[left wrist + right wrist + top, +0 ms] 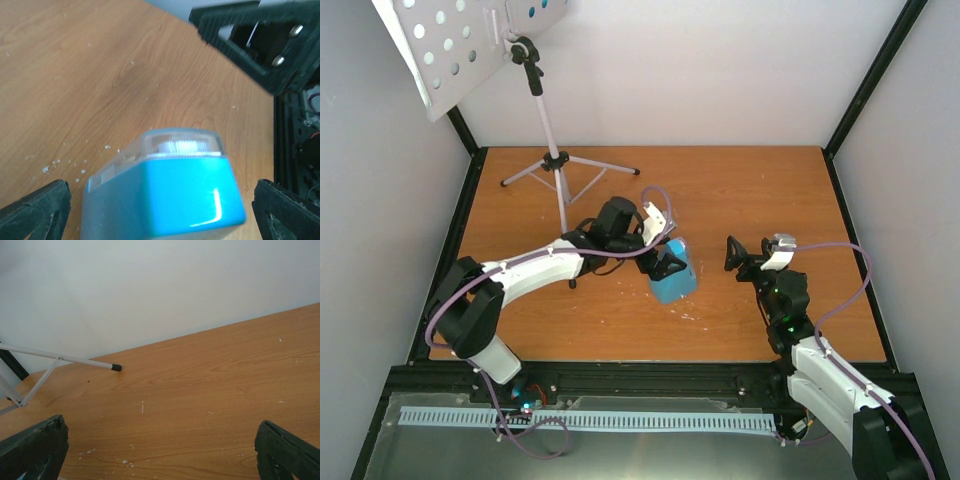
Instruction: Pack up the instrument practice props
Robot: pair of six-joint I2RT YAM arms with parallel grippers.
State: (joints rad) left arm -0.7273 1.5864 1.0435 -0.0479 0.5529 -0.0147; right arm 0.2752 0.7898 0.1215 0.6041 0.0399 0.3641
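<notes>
- We are watching the left gripper hanging with its fingers spread wide, one on each side of the blue metronome. Gaps are showing on both sides and nothing is pinched.
- The metronome is sitting on the table right between those fingers, its broad face running from finger to finger and its clear cover on.
- The right gripper is also standing spread and holding nothing, with only bare wood ahead of it. The metronome is lying off to its left, so we are judging the left arm the nearer one for the pick.
- The music stand is standing beyond the left hand, one leg reaching ahead and left of the right hand.
- We are making out a white desk with round holes up at the stand's top, partly cut off.
- We are finding no box or bag in any view.
</notes>
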